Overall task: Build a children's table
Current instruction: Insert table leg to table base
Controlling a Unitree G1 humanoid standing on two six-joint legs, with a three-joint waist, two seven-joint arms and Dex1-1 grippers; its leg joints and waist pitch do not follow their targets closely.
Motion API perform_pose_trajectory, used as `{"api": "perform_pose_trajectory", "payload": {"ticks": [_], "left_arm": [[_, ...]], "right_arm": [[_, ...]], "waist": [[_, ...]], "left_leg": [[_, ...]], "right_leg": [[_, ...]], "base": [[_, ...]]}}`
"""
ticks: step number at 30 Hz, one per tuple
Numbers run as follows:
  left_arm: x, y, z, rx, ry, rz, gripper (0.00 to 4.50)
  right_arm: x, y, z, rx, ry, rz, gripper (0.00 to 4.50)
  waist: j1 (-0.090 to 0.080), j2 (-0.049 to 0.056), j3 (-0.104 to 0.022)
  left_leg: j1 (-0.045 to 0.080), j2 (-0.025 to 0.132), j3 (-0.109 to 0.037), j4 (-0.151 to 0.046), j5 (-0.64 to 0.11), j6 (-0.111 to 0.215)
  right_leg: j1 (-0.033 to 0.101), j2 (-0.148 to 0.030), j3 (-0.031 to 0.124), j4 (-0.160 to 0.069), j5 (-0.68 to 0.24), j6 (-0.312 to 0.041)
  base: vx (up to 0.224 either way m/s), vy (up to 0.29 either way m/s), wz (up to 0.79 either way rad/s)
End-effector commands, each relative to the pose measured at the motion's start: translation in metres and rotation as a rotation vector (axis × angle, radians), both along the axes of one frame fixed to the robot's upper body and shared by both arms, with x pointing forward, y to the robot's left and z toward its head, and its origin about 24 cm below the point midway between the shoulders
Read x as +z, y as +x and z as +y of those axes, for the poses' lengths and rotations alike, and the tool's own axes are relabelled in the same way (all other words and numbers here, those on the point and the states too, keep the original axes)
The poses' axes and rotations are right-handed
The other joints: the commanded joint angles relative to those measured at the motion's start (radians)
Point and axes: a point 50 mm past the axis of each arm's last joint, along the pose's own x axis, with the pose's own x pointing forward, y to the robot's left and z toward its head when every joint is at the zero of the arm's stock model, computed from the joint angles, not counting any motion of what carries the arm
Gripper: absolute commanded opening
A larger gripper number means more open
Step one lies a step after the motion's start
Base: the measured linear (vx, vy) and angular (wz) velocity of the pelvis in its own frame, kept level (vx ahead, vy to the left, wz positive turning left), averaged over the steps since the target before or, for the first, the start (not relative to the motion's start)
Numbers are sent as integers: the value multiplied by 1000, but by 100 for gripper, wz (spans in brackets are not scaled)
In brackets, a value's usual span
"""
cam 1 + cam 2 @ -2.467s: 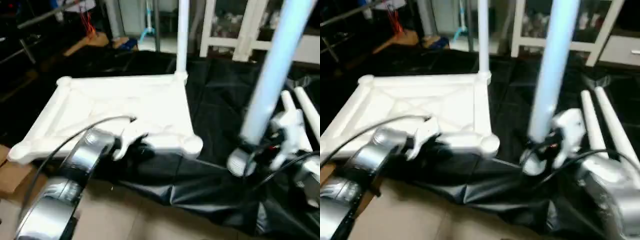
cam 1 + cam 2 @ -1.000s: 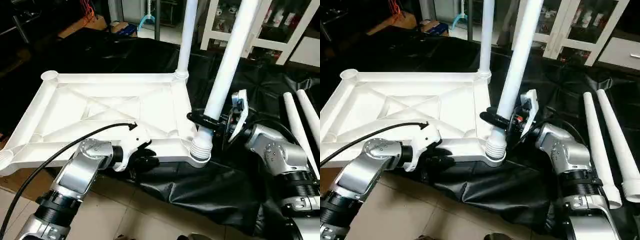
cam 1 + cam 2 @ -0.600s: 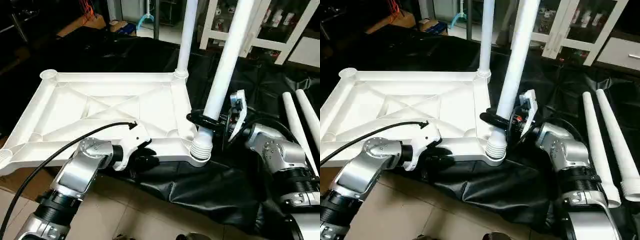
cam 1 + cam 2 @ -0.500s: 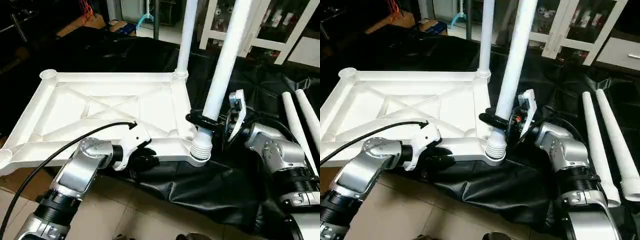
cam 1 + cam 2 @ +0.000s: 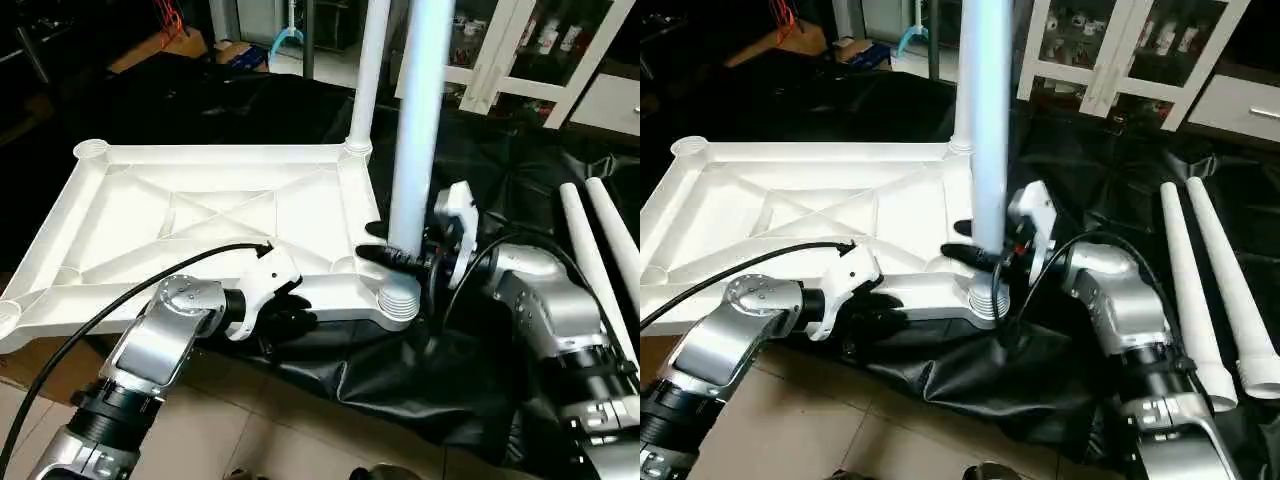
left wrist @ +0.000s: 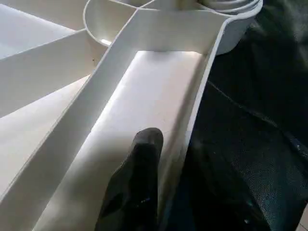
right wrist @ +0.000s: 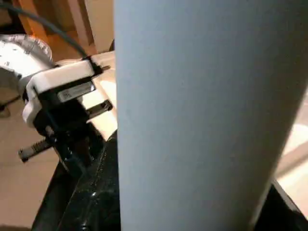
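The children's table top [image 5: 200,215] lies upside down, X-ribs up, on a black sheet. One white leg [image 5: 368,70] stands upright in its far right corner socket. My right gripper [image 5: 392,258] is shut on a second leg [image 5: 418,120], gripping it low. That leg stands nearly upright, with its ribbed end [image 5: 400,298] at the near right corner socket. My left gripper [image 5: 290,312] is shut on the top's near rim [image 6: 159,91]. One black finger [image 6: 137,187] lies inside the rim. In the right wrist view the held leg [image 7: 202,110] is very close.
Two loose white legs [image 5: 592,250] lie side by side on the black sheet [image 5: 480,170] at the right. A white glass-door cabinet [image 5: 520,50] stands behind. Tiled floor [image 5: 250,440] runs along the near edge, and a dark cluttered area is at the far left.
My right gripper has moved left and swung the held leg from a rightward lean to nearly upright over the near right corner socket. My left gripper stays on the rim.
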Motion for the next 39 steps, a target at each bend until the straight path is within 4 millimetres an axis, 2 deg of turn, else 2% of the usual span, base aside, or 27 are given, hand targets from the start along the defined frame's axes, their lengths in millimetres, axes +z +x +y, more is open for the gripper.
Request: {"api": "perform_pose_trajectory", "payload": {"ticks": [1, 7, 8, 12, 18, 20, 28, 32, 35, 36, 39], "left_arm": [[1, -4, -13, -51, -49, 8, 64], [0, -4, -14, -45, -51, 5, 64], [0, -4, -14, -43, -52, 4, 64], [0, -4, -15, -39, -54, 4, 64], [0, -4, -16, -38, -54, 4, 64], [0, -5, -17, -36, -56, 4, 64], [-1, -5, -17, -30, -56, 5, 64], [0, -4, -16, -25, -56, 2, 64], [0, -3, -17, -18, -58, -1, 64], [0, -2, -17, -12, -60, -3, 64], [0, -2, -17, -9, -61, -5, 64]], "right_arm": [[-11, -6, 3, 30, -29, 28, 179], [-21, -18, 5, 76, -45, 21, 179], [-23, -20, 5, 80, -41, 26, 179], [-28, -24, 9, 82, -37, 41, 179], [-31, -25, 17, 87, -32, 64, 179], [-35, -23, 14, 45, -37, 97, 179], [-51, -20, -8, -83, -38, 157, 179], [-57, -23, -20, -145, -38, 163, 179], [-60, -24, -26, -182, -26, 165, 179], [-60, -25, -28, -195, -19, 164, 179], [-61, -27, -31, -216, -8, 156, 179]], "waist": [[1, -10, -49], [2, -11, -51], [3, -16, -52], [4, -12, -50], [3, -14, -48], [2, -15, -47], [-6, -13, -38], [-8, -11, -37], [-9, -11, -39], [-10, -12, -39], [-10, -14, -37]], "left_leg": [[9, 108, -53, -90, -59, 104], [9, 108, -52, -89, -34, 124], [9, 108, -51, -89, -31, 128], [8, 109, -53, -92, -42, 124], [8, 108, -53, -94, -63, 110], [8, 108, -53, -95, -65, 106], [15, 111, -58, -105, -170, 53], [25, 115, -56, -112, -167, 45], [27, 116, -55, -114, -159, 40], [24, 115, -54, -114, -155, 42], [21, 115, -56, -116, -178, 40]], "right_leg": [[46, -123, 87, -82, -236, -221], [46, -121, 87, -78, -200, -226], [46, -122, 88, -79, -197, -227], [45, -121, 87, -80, -218, -224], [45, -122, 88, -84, -247, -216], [44, -122, 89, -85, -251, -214], [40, -123, 91, -101, -353, -195], [40, -124, 91, -105, -330, -199], [42, -123, 93, -101, -296, -210], [43, -124, 94, -100, -283, -216], [45, -127, 95, -105, -319, -211]], "base": [[0, 0, 0], [0, 0, 0], [0, 0, 0], [0, 0, 0], [0, 0, 0], [0, 0, 0], [0, 0, 0], [0, 0, 0], [0, 0, 0], [0, 0, 0], [0, 0, 0]]}}
